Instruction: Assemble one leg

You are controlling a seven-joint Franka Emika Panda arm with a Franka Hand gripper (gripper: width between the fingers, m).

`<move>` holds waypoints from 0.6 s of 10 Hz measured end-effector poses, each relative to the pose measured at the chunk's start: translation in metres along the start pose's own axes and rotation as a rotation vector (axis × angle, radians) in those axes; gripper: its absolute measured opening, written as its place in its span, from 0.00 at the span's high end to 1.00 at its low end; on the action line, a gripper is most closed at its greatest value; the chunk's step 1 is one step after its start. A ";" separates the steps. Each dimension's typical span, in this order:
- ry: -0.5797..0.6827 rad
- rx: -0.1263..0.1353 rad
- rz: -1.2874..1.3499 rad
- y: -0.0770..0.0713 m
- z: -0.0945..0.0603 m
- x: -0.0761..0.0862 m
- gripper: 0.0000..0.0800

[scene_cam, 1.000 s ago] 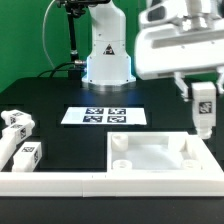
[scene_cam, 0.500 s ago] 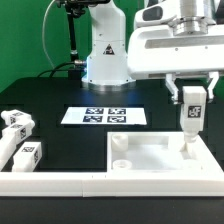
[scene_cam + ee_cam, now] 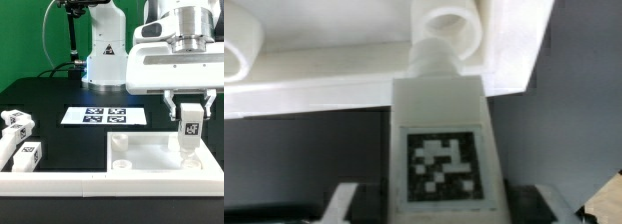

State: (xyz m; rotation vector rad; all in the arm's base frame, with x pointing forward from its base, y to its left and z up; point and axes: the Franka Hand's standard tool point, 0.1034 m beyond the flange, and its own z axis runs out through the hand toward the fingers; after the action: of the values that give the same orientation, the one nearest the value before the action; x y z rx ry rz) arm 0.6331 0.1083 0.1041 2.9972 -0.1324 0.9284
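The tool [image 3: 189, 111] holds the leg [image 3: 189, 132] upright, axis vertical.

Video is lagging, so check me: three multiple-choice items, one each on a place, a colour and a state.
1. Where is the gripped leg?
A. beside the marker board
B. at a corner of the white panel
C. among the loose legs

2. What colour is the table?
A. black
B. white
C. red

3. The pincer is:
A. open
B. shut on the leg
C. out of view

Key: B, the leg stands upright at the panel's corner on the exterior view's right; A, the bare surface is black; B, the fingers clamp both sides of the leg.
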 end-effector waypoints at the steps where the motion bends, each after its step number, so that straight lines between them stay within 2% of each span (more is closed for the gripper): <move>1: 0.003 0.001 -0.004 -0.003 0.003 0.002 0.64; 3: 0.001 0.003 -0.018 -0.011 0.011 -0.001 0.64; 6: 0.044 0.007 -0.031 -0.015 0.012 -0.001 0.64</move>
State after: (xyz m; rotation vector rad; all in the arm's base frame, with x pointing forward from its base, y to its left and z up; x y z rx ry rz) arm 0.6400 0.1225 0.0942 2.9737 -0.0827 0.9932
